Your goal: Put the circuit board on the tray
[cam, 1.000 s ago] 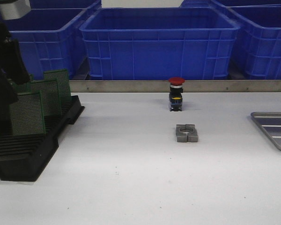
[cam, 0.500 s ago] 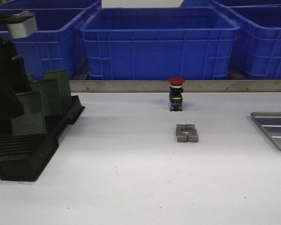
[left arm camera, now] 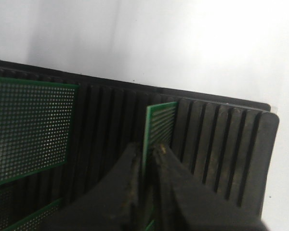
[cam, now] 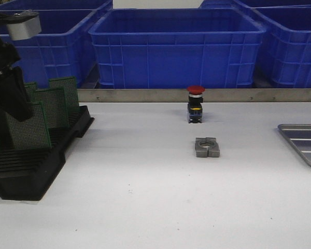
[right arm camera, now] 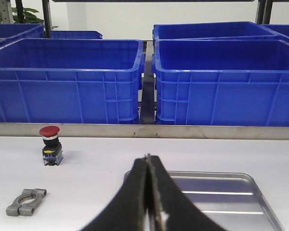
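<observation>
Standing at the far left edge of the white table (cam: 145,207): a black slotted rack (cam: 36,166) carrying several upright green circuit boards, with open tabletop stretching from its right side across to the tray (cam: 306,142), which is lying at the far right edge and running partly out of the front view. Sitting in the middle of that open stretch, well apart from rack and tray: a red push button (cam: 195,104) near the metal rail (cam: 197,95), and a small grey metal clamp (cam: 207,147) just in front of it. Lining the back behind the rail: large blue bins (cam: 176,49). Gripping the circuit board (left arm camera: 159,127) by its upper edge: the left gripper (left arm camera: 147,166), fingers pinching the board from both sides while its lower part is sitting among the rack's slots, tilted slightly. Showing on the board: a green face covered in a fine grid of holes, thin in profile. Hanging above the near rim of the tray: the right gripper (right arm camera: 148,192), fingers pressed together and holding nothing. Showing on the tray: a silver-grey ribbed floor, low raised rim, rounded corners.
</observation>
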